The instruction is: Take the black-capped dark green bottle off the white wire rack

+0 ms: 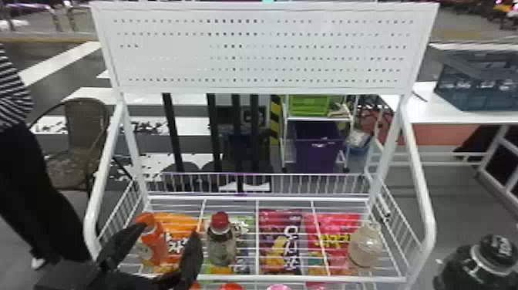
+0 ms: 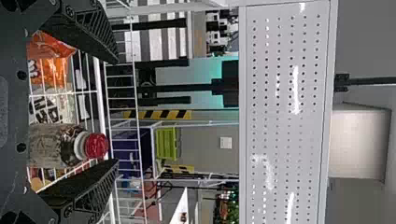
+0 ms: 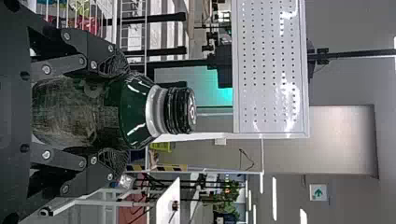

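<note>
The black-capped dark green bottle (image 1: 478,266) is beyond the right side of the white wire rack (image 1: 428,216), at the head view's lower right corner. In the right wrist view, my right gripper (image 3: 122,114) is shut on this bottle (image 3: 133,112), one finger on each side of its body, with shoulder and black cap sticking out past the fingertips. My left gripper (image 1: 168,235) stands open over the rack's front left, near the orange bottle and the red-capped bottle. The left wrist view has the left gripper (image 2: 116,112) with fingers wide apart, holding nothing.
On the rack's shelf stand an orange bottle (image 1: 154,243), a red-capped bottle (image 1: 221,243) and a pale bottle (image 1: 365,247). Colourful snack bags (image 1: 281,243) show beneath the wires. Sloping side rails and a perforated panel (image 1: 262,50) frame the rack.
</note>
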{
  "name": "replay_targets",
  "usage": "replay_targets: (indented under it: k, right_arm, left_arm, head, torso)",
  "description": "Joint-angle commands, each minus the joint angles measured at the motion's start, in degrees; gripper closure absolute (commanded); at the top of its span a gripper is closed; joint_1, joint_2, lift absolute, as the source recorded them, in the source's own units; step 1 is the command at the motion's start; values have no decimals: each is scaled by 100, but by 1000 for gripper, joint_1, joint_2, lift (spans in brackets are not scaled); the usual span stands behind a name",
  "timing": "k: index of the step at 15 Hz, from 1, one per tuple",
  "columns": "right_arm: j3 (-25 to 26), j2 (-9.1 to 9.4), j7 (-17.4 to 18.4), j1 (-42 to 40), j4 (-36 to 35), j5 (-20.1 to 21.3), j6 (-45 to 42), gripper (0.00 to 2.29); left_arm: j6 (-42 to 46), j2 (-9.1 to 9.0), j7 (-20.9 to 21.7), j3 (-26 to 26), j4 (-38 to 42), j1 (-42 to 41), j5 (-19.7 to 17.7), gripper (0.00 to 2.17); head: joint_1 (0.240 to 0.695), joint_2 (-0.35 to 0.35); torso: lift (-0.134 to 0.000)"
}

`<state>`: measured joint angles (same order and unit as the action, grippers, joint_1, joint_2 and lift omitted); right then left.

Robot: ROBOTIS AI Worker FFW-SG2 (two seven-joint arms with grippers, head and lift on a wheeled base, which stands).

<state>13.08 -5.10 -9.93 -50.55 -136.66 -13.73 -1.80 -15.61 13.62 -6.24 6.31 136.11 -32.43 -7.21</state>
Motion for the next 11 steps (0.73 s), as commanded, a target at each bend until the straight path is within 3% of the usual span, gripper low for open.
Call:
replay_targets:
  k: [1,11]
  right_arm:
    - [1,9,-88,-8,-1,-25,0,1136]
    - [-43,79,-106,-8,60,98,-88,1136]
  left_arm:
    - [-17,-9,0,10,3,0,0,144]
    - [-17,0,0,1,-15,9,9,144]
  head:
    - [499,0]
    - [499,0]
  torso:
    - [0]
    - [0]
